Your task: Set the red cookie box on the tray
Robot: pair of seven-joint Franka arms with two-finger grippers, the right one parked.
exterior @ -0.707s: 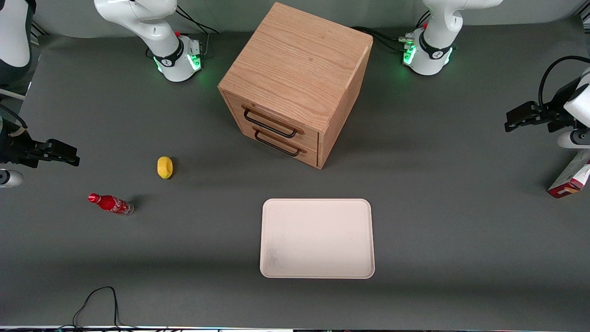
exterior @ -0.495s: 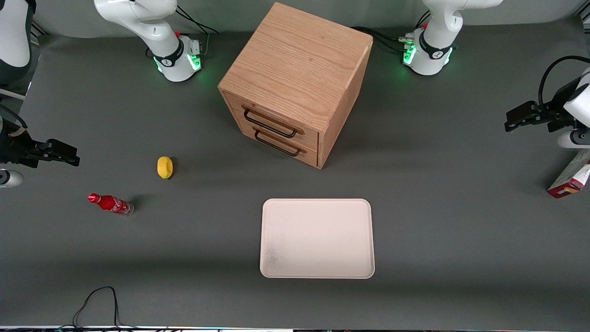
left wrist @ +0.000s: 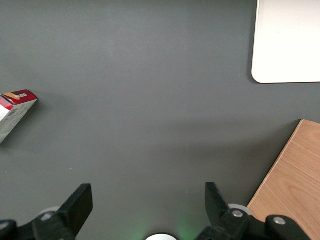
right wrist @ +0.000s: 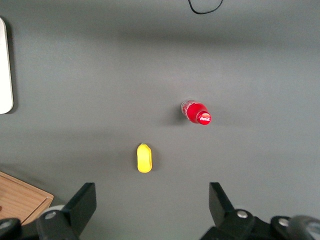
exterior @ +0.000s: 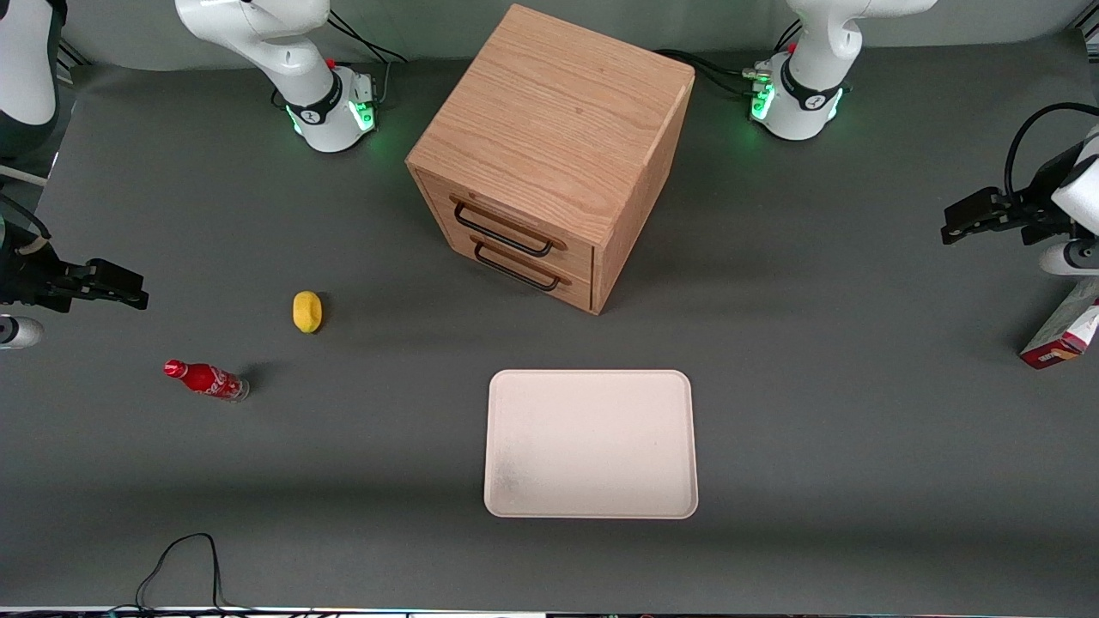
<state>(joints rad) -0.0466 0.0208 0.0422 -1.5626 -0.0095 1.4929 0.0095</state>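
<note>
Gripper (left wrist: 146,200): fingers spread wide, nothing held, raised above bare table at the working arm's end. The red cookie box (exterior: 1061,336) stands just beside it, nearer the front camera. The tray (exterior: 591,444) lies well apart, toward the table's middle.

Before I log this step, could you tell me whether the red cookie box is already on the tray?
No, the red cookie box lies on the table toward the working arm's end, apart from the tray, below the open gripper.
</note>
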